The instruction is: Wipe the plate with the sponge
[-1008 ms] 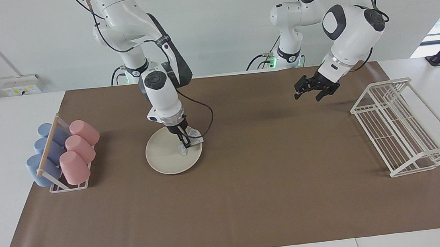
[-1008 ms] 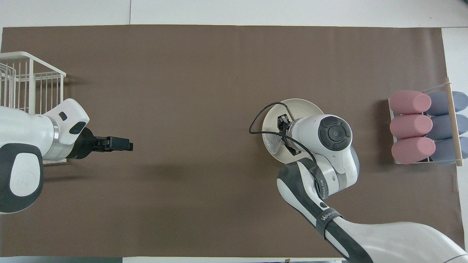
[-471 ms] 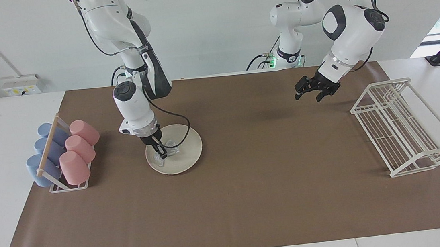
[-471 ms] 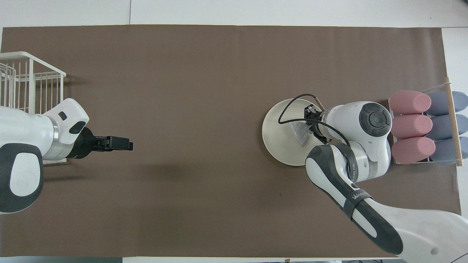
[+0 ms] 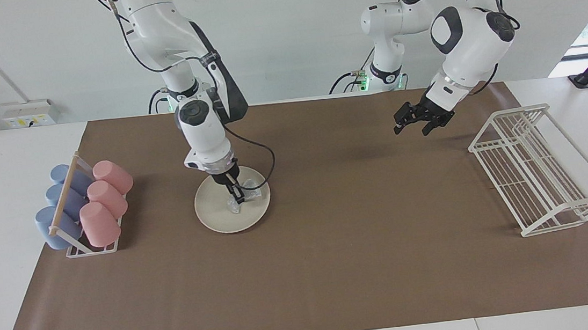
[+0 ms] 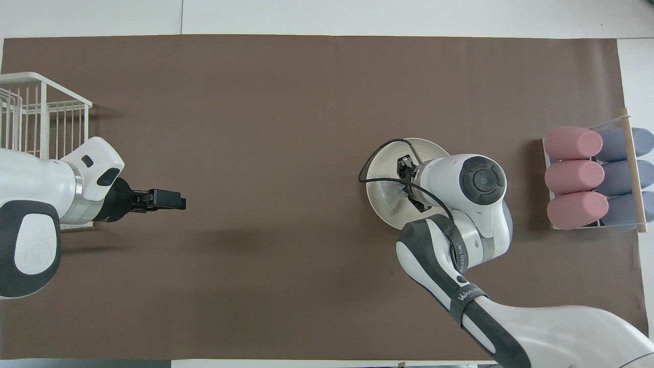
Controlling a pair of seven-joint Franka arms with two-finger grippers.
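Note:
The cream-white plate point(image 5: 212, 213) point(image 6: 382, 166) lies on the brown mat, toward the right arm's end of the table. My right gripper point(image 5: 236, 197) point(image 6: 405, 187) points down onto the plate and is shut on the silvery-grey sponge point(image 5: 251, 194) point(image 6: 387, 193). The sponge is pressed against the plate's surface, on the half toward the left arm's end. The right arm's wrist covers much of the plate in the overhead view. My left gripper point(image 5: 421, 121) point(image 6: 172, 199) is open and empty in the air over the bare mat beside the wire rack, and that arm waits.
A white holder with pink and blue cups point(image 5: 85, 206) point(image 6: 592, 176) lying on their sides stands beside the plate at the right arm's end. A white wire dish rack point(image 5: 537, 168) point(image 6: 36, 117) stands at the left arm's end.
My right gripper dragged the sponge across the plate toward the cup holder, then back toward the plate's middle. The left arm has not moved.

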